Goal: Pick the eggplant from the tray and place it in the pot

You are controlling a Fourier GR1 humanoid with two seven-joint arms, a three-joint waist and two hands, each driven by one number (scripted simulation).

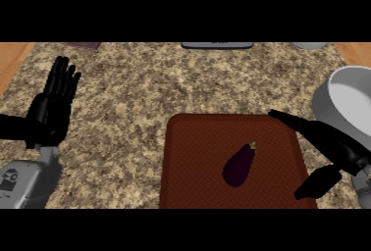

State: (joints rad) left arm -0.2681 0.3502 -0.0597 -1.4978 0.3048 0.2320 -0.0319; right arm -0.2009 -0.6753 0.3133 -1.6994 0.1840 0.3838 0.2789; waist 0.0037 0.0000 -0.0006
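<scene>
The right hand's (pixel 330 144) fingers (pixel 286 117) were stretched out straight over the far right corner of the tray (pixel 196 166), pointing left and away, while its thumb (pixel 316 182) hung apart from them near the tray's right edge. They grasped nothing; the hand was released, and it stood apart from the eggplant (pixel 239 164). Behind the hand, the grey forearm entered from the right side of the view's lower part.

The eggplant lay on the tray, a little right of the tray's middle, its stem end pointing toward the far edge and slightly right. The dark purple body lay tilted, with the blunt end nearer the tray's near edge.

The reddish-brown tray rested on the speckled bench (pixel 145 88), near the bench's near edge and right of centre.

The grey pot (pixel 346 105) stood at the bench's right edge, just beyond the right hand, partly cut off by the view.

The left hand (pixel 52 105) rested at the bench's left side, fingers straight and upright, holding nothing, well apart from the tray.
</scene>
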